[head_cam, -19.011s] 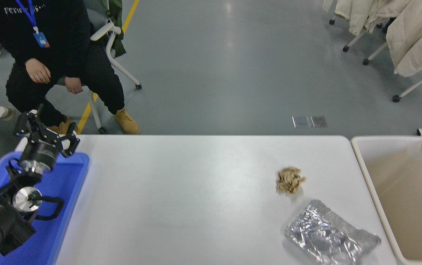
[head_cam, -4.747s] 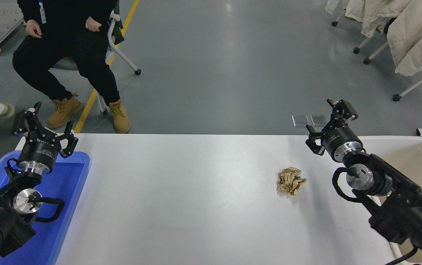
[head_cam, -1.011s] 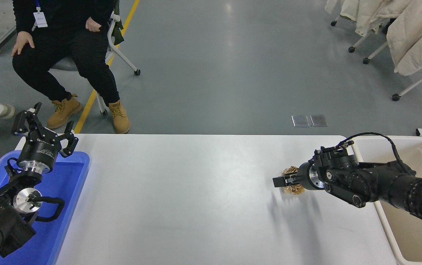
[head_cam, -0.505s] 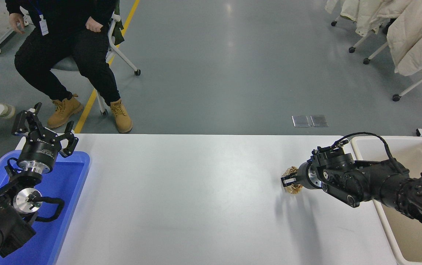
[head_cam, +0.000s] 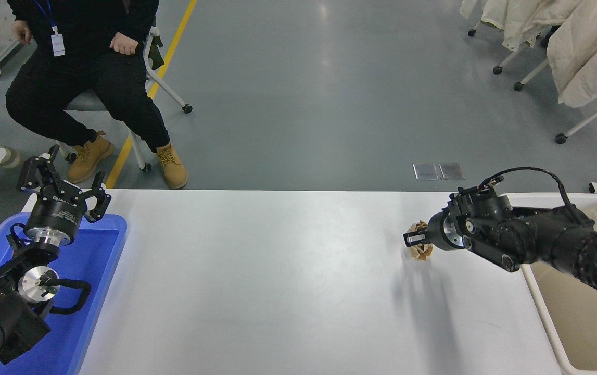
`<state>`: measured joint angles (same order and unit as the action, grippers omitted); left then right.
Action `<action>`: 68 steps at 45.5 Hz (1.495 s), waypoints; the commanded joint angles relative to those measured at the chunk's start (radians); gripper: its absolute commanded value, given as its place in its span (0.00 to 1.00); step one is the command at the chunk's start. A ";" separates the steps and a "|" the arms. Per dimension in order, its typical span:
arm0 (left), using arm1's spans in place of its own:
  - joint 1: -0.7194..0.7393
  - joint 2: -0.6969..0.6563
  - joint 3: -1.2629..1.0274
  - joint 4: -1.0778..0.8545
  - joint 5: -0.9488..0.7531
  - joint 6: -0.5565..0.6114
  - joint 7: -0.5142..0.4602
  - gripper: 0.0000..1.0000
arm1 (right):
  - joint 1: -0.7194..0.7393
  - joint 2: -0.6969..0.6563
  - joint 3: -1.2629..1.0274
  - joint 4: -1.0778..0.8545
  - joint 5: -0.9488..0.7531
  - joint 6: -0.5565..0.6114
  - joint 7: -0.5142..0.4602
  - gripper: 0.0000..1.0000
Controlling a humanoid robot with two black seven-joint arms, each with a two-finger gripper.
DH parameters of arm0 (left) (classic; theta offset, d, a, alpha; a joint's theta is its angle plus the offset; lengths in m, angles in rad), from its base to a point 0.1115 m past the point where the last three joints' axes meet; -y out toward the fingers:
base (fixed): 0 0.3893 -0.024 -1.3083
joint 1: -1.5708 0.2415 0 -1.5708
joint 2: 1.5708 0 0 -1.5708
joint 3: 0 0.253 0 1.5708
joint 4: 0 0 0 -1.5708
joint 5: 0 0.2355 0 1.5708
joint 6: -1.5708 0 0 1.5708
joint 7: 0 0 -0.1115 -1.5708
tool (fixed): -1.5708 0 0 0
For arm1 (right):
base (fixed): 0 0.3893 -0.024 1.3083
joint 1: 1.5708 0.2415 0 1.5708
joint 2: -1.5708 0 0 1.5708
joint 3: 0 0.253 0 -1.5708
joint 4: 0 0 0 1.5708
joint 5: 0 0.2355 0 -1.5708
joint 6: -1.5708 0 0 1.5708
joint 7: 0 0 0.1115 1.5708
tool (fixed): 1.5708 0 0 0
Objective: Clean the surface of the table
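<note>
2 matte black jointed robot arms. The left black gripper (head_cam: 64,179) has a lettered black cylinder above a silver metal ring, a round silver cap and a looping black cable. The right black gripper (head_cam: 417,239) carries a silver flange and an arching black cable.

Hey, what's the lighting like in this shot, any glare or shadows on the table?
Head view: soft overhead light; a faint sheen on the table surface; a dim, blurred shadow falls below the right gripper and its crumpled paper wad; a bright glare streak marks the grey floor; focus is sharp except for slight motion blur on the right gripper and its wad.
</note>
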<state>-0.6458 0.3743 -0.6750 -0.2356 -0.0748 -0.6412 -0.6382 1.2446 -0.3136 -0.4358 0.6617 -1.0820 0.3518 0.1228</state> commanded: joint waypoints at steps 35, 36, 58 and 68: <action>0.000 0.000 0.000 -0.001 0.001 0.000 0.000 1.00 | 0.587 -0.752 0.012 0.444 0.048 0.521 0.000 0.05; 0.000 0.000 0.000 0.001 0.001 0.000 0.000 1.00 | 0.585 -0.752 0.012 0.444 0.048 0.521 0.000 0.05; 0.000 0.000 0.000 0.001 0.001 0.000 0.000 1.00 | 0.075 -0.602 0.031 0.041 0.295 0.130 0.000 0.06; 0.000 0.000 0.000 0.001 0.001 0.000 0.000 1.00 | -0.279 -0.401 0.124 -0.289 0.560 -0.171 -0.002 0.05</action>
<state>-0.6456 0.3740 -0.6749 -0.2357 -0.0739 -0.6412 -0.6381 1.3116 -0.8916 -0.3802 0.6902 -0.7676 0.4708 0.1224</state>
